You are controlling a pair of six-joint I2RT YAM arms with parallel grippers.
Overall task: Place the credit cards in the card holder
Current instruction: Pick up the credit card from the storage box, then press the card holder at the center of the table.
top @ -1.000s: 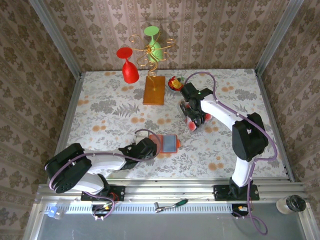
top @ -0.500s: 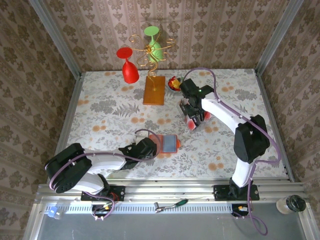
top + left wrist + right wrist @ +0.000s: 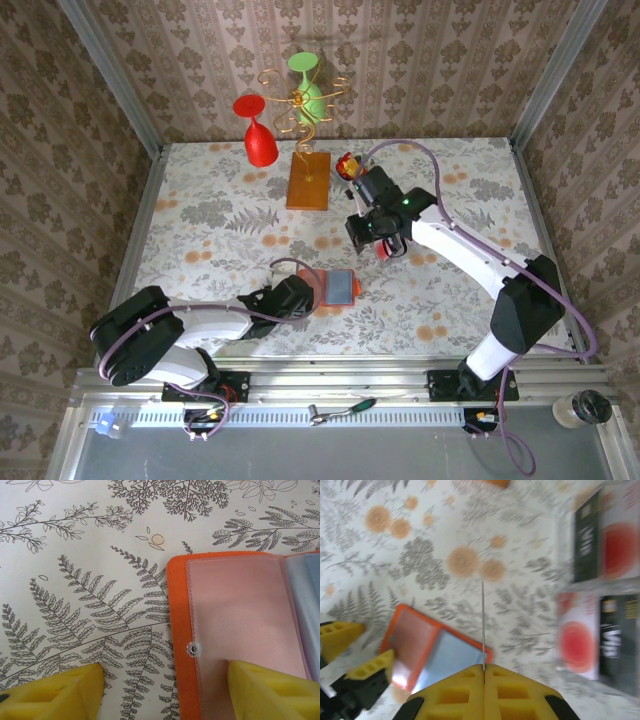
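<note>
The card holder (image 3: pixel 338 288) lies open on the table, orange-red with a pink clear pocket (image 3: pixel 240 605) and a grey-blue panel (image 3: pixel 455 657). My left gripper (image 3: pixel 165 680) is open astride the holder's left edge, one fingertip (image 3: pixel 265 690) on the pink pocket and the other on the cloth. My right gripper (image 3: pixel 483 669) is shut on a credit card (image 3: pixel 483 625) that I see edge-on as a thin line, held above the holder's far corner. More credit cards (image 3: pixel 597 640), dark and pinkish with red spots, lie blurred at the right. From above, the right gripper (image 3: pixel 368 228) hovers right of centre.
An orange-brown block (image 3: pixel 308 181) with a gold wire stand holds a red goblet (image 3: pixel 260 140) and a green one (image 3: pixel 305 85) at the back. A small bowl (image 3: pixel 347 165) of red and yellow pieces sits beside the right arm. Metal rails edge the table.
The right arm swung left and towards the holder, away from the cards on the table, and its jaws finished closing on a card. The left arm stayed still.
</note>
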